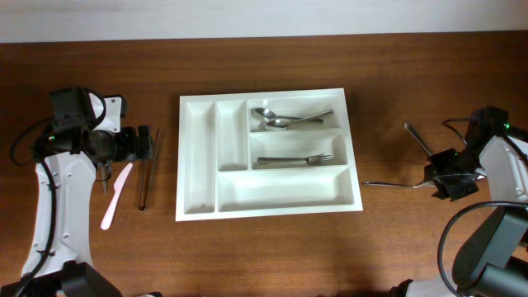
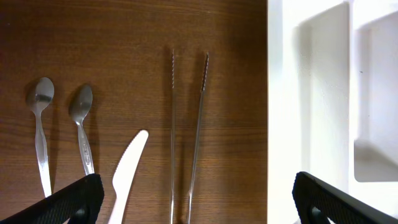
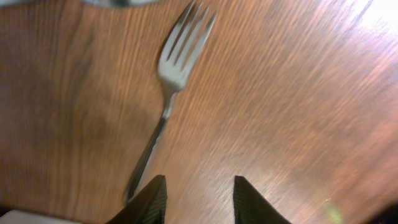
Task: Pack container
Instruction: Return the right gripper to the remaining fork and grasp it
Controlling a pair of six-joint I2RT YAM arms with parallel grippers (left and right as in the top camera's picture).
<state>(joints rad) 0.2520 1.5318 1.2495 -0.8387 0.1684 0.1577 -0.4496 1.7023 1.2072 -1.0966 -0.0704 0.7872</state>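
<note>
The wooden worktop (image 1: 264, 252) carried the container (image 1: 280, 191), a white five-compartment cutlery tray sitting at the centre of the overhead frame. Packing looked perhaps a third done. The upper wide compartment held two spoons (image 1: 279, 122) and the middle one a fork (image 1: 297, 159), while the lower wide compartment and both narrow upright ones at the tray's left were empty. The left gripper (image 1: 145, 144) hovered at frame left with its jaws spread wide and nothing in them, over a pair of slim metal tongs (image 1: 145, 186). Beside those lay a pale plastic knife (image 1: 115, 194) and, in the left wrist view, two more spoons (image 2: 81, 106). At frame right the right gripper (image 3: 196, 198) stood partly open over bare wood, holding nothing, with the handle of a loose fork (image 3: 177, 62) ending just beside one finger; that view was blurred. A further silvery utensil (image 1: 418, 138) lay near it, too small to identify. By my count six pieces lay outside the tray, and the loose fork seemed the likeliest next pick.
</note>
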